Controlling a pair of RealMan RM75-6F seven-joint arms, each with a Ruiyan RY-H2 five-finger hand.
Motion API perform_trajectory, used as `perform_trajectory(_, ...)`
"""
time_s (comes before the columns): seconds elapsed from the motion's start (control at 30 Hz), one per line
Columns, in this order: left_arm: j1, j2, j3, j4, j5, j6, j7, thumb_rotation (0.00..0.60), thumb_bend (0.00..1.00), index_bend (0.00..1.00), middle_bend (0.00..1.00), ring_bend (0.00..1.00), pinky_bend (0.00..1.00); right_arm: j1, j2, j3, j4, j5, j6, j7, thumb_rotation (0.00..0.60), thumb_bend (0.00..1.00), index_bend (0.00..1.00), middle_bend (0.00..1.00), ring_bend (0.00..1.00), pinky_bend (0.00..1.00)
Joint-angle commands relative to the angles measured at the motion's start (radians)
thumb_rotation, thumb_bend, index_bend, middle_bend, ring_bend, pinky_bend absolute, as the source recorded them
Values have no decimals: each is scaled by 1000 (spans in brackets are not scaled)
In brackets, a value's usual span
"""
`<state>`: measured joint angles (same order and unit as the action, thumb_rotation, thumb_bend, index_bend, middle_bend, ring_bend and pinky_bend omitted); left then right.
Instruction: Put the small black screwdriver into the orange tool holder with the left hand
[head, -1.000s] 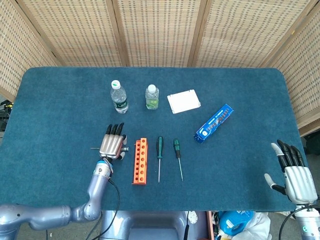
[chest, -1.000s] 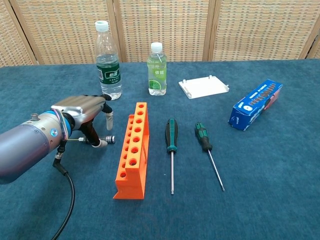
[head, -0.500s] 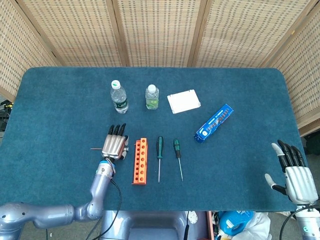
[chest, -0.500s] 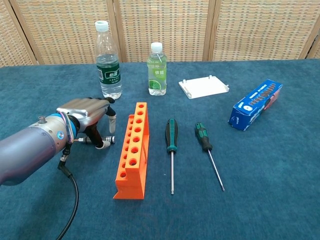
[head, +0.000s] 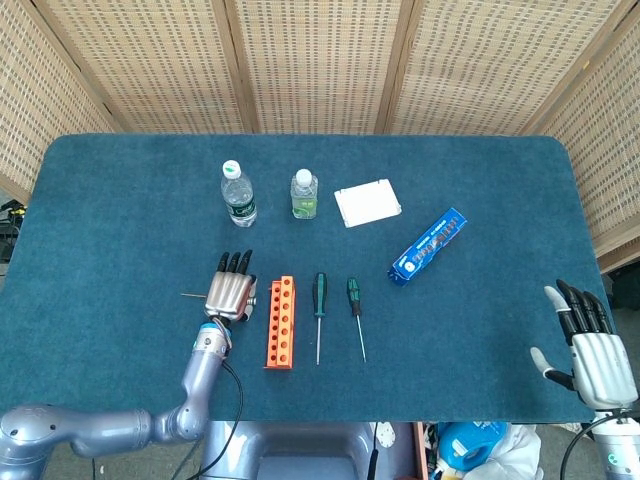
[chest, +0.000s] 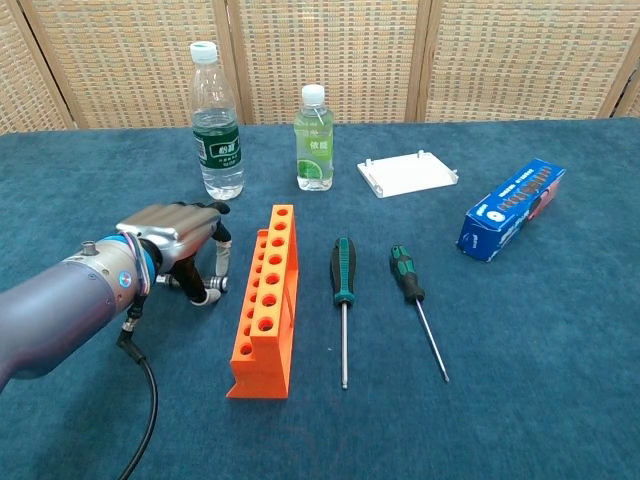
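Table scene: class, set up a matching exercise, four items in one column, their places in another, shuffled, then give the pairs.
Things
1. orange tool holder
2. blue box
3. white tray
4. left hand

Places
A. far right on the table
B. behind the two green-handled screwdrivers
C. left of the tool holder
D. left of the two green-handled screwdrivers

Pairs: 1-D, 2-A, 3-B, 4-C

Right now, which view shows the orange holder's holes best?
The chest view: the holder is close and its row of holes is plain. The head view shows the holder from above, small, with the holes as faint dots.
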<state>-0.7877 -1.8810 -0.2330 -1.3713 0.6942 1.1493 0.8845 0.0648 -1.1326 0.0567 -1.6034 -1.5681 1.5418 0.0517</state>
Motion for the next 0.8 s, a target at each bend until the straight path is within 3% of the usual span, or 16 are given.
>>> perform_trajectory(0.03, 0, -3, 2, 6, 0, 3, -1, 600, 304, 589, 34, 0, 0, 0, 0, 0, 0, -1, 1, 1, 600, 282, 0, 0, 0, 0)
perform_trajectory(0.43, 8, 16, -2, -17, 61, 27, -52, 600, 318, 665, 52, 0, 0, -1, -1, -1, 0, -6, 5, -2, 600, 283, 0, 0, 0, 0)
perform_trajectory(0.8, 76, 166, -54, -256, 150, 108, -199, 600, 325, 665, 62, 0, 0, 0, -4, -3, -2, -10, 2, -16, 600, 283, 0, 0, 0, 0)
